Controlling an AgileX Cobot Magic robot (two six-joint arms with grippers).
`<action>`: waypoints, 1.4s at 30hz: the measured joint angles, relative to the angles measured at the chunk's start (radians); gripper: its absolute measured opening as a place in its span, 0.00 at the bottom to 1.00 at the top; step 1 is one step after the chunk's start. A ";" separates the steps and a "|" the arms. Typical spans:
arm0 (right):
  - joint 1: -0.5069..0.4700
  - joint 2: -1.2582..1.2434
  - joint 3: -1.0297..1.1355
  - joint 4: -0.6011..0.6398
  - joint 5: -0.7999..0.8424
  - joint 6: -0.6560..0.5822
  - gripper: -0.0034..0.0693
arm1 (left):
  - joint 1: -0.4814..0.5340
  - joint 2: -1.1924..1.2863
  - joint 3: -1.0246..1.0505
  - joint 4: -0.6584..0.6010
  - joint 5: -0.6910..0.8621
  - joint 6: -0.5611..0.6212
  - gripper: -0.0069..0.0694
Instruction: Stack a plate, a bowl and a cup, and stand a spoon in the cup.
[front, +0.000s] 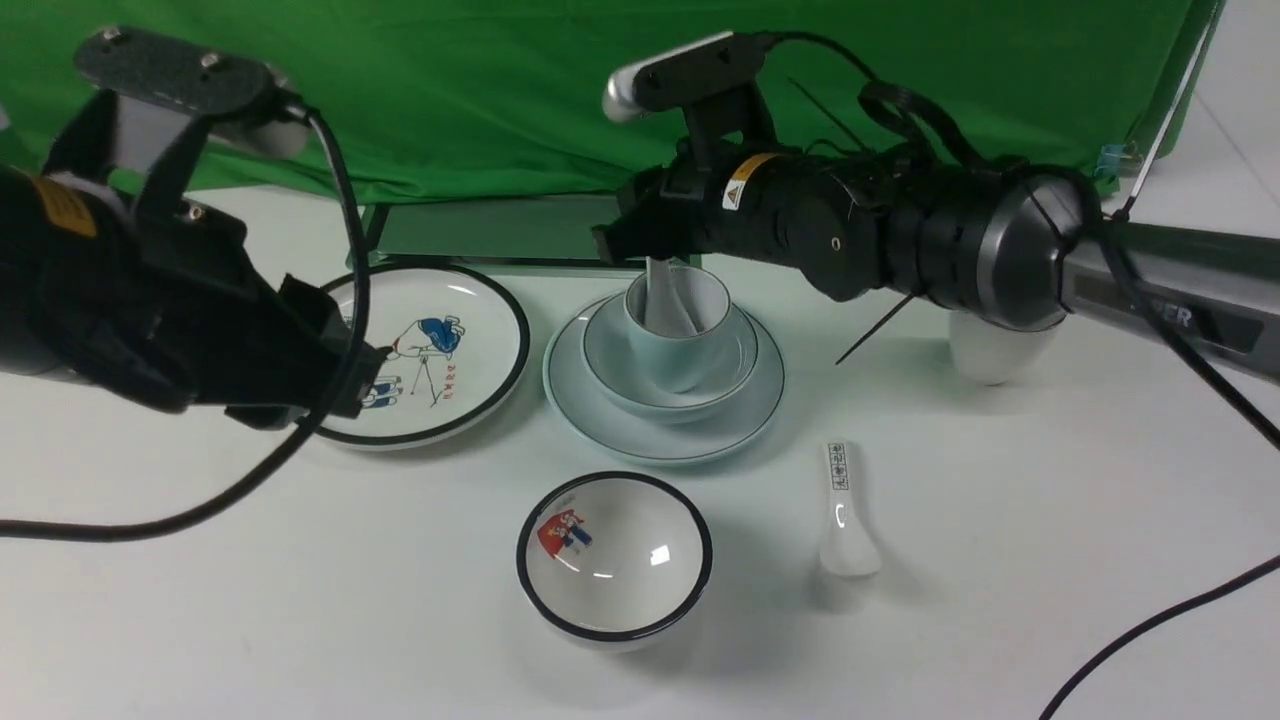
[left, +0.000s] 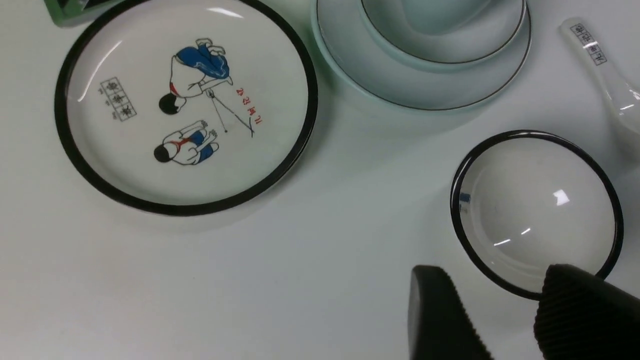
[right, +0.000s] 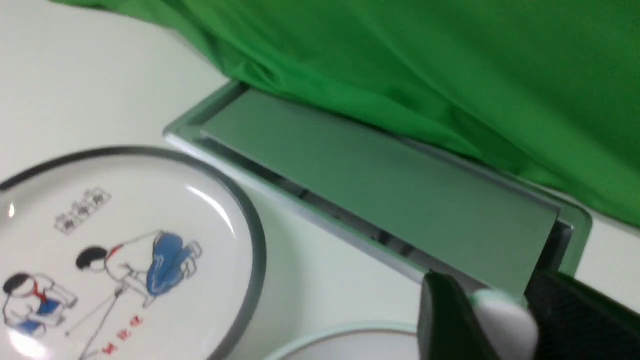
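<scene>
Pale blue-white ceramics make up the stack at the centre of the worktop (front: 1000, 620). The plate (front: 610, 425) lies flat, the bowl (front: 735, 365) sits on it, and the cup (front: 690, 345) stands upright in the bowl. The spoon (front: 668, 298) stands in the cup, scoop down, with its handle rising to the right jaws directly above.

In the right wrist view the white handle tip lies between the two black fingers (right: 445, 320). That picture is blurred, so it cannot be told whether the right jaws clamp the handle or merely flank it. The left jaws stand apart and empty, with their fingers (left: 440, 320) over bare worktop beside the black-rimmed bowl (front: 613, 555).

Other crockery lies around the stack: the cartoon plate (front: 425, 350) to the left, the lettered spoon (front: 845, 520) to the front right, and a white cup (front: 990, 355) half hidden behind the right arm (front: 900, 240).

Judged step: the last one, release of the spoon, since the stack itself appears complete. The next move calls for the right jaws to part fully and lift straight up, clear of the handle. A sideways drag could tip the spoon or the cup.
</scene>
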 joint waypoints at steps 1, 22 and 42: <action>0.000 -0.012 0.001 0.000 0.023 -0.002 0.44 | 0.000 -0.013 0.000 0.020 0.012 -0.023 0.41; 0.000 -0.890 0.547 -0.002 -0.023 -0.053 0.11 | 0.000 -0.975 0.506 0.210 -0.093 -0.228 0.04; 0.000 -1.422 0.976 -0.002 -0.124 -0.053 0.15 | 0.000 -1.083 0.521 0.214 -0.106 -0.228 0.05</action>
